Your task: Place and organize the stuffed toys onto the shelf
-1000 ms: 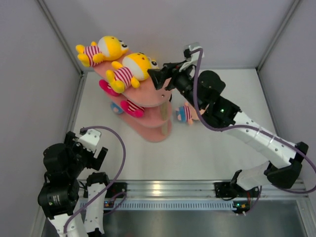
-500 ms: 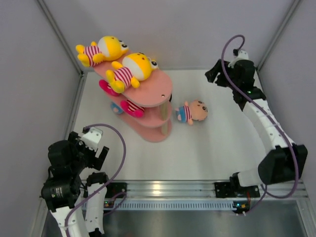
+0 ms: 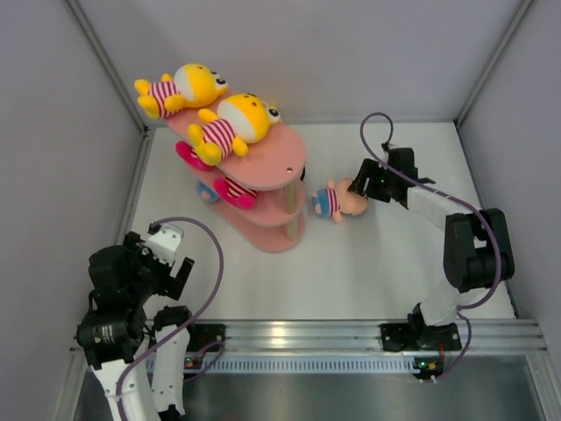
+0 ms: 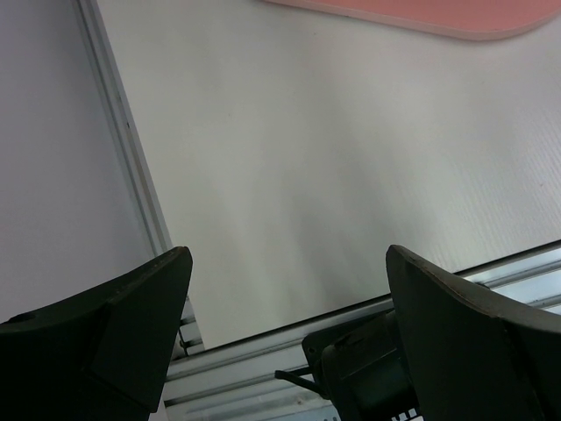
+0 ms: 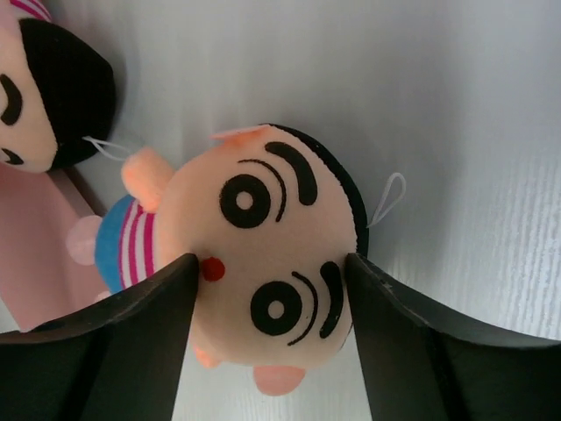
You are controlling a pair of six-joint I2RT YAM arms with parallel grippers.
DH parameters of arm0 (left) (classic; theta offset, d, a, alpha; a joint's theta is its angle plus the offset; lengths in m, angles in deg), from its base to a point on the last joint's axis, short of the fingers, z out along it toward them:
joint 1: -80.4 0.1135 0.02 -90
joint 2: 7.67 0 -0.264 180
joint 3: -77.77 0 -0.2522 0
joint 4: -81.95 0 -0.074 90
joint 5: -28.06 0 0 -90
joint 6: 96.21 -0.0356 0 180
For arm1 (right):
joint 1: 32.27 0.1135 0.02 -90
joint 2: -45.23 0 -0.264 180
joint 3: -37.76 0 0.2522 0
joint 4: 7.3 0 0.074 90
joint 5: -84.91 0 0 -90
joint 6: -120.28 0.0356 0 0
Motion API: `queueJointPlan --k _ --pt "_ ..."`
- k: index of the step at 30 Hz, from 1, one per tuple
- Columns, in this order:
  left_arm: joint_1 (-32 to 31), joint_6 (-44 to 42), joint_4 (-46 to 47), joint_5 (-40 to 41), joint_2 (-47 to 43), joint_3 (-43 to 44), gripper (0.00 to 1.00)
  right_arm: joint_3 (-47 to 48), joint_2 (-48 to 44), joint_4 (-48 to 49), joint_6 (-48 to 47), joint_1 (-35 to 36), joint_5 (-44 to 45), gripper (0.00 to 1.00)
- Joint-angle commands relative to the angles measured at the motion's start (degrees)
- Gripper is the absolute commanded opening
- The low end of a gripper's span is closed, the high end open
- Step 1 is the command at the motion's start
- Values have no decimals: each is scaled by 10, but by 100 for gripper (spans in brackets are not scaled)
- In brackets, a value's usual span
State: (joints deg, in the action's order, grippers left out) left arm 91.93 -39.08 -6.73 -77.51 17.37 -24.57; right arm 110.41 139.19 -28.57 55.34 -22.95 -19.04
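A beige-headed, blue-shirted stuffed toy point(image 3: 337, 201) lies on the white table to the right of the pink shelf point(image 3: 282, 160). My right gripper point(image 3: 359, 186) is open, with one finger on each side of the toy's head point(image 5: 263, 219), touching or nearly touching it. Two yellow toys point(image 3: 230, 123) lie on the top tier. Pink toys point(image 3: 233, 192) lie on the tier below. Another beige head point(image 5: 31, 101) shows by the shelf's base point(image 5: 31, 254). My left gripper point(image 3: 166, 260) is open and empty near its base, over bare table point(image 4: 289, 263).
Grey walls close in the table on the left, back and right. An aluminium rail point(image 3: 289, 333) runs along the front edge. The shelf's bottom board edge point(image 4: 412, 17) shows at the top of the left wrist view.
My right arm swung away from the shelf's top to the back right, then came down with its fingers around the beige toy's head. The left arm shifted slightly.
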Motion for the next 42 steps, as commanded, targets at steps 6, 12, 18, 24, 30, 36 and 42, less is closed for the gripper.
queueJointPlan --k 6,12,18,24,30,36,42 --pt "2 6 31 -10 5 -6 98 -28 0 58 2 4 -15 7" --pt "2 0 28 -40 -5 3 98 -34 -181 6 -21 4 81 0" --pt "2 3 28 -82 -16 23 98 57 -368 -74 -90 14 64 0" --pt "4 8 19 -132 -16 61 98 153 -429 -72 -148 25 -205 0" --pt "5 7 -2 -206 -17 96 98 208 -408 -148 -246 161 -189 0" --pt "7 13 -22 -287 -16 153 98 191 -380 -115 -303 400 -37 0" --pt "11 33 -23 -357 -15 197 99 182 -323 -76 -367 590 31 0"
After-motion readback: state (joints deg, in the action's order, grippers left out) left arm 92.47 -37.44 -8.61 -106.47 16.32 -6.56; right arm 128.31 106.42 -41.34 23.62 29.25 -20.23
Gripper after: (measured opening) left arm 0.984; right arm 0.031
